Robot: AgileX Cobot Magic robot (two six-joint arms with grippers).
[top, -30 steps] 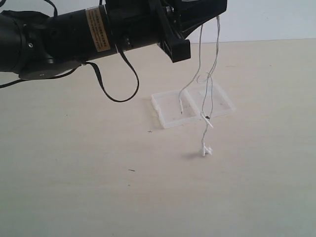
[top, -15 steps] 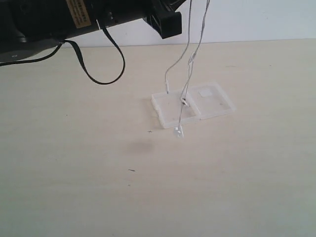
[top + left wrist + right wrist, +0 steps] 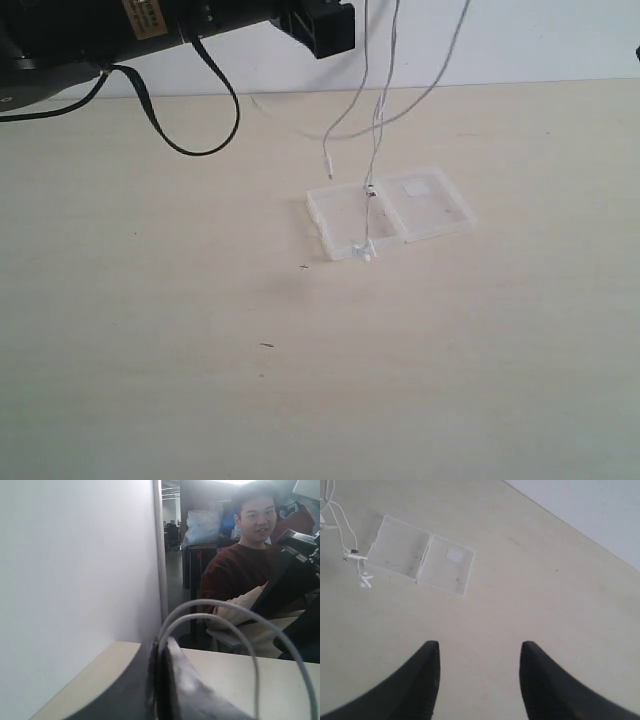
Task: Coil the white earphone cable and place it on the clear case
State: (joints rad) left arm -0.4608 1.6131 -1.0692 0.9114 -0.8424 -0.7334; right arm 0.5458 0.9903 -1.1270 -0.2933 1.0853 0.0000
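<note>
The white earphone cable (image 3: 378, 130) hangs in thin strands from above the top edge of the exterior view. Its earbuds (image 3: 364, 251) dangle at the front edge of the clear case (image 3: 430, 205), which lies open and flat on the table. The plug tip (image 3: 328, 172) hangs free behind the case. My left gripper (image 3: 162, 647) is shut on loops of the cable (image 3: 215, 611), high over the table. My right gripper (image 3: 480, 652) stands open with nothing between its fingers, above bare table near the case (image 3: 400, 547) and the earbuds (image 3: 365, 582).
The black left arm (image 3: 150, 25) with its thick black robot cable (image 3: 190, 148) spans the top left of the exterior view. A white wall (image 3: 540, 40) runs behind the table's far edge. A person (image 3: 245, 565) sits beyond the table.
The left arm has moved left and up, carrying the hanging cable leftward; the earbuds went from in front of the case to its front edge. The right gripper has opened.
</note>
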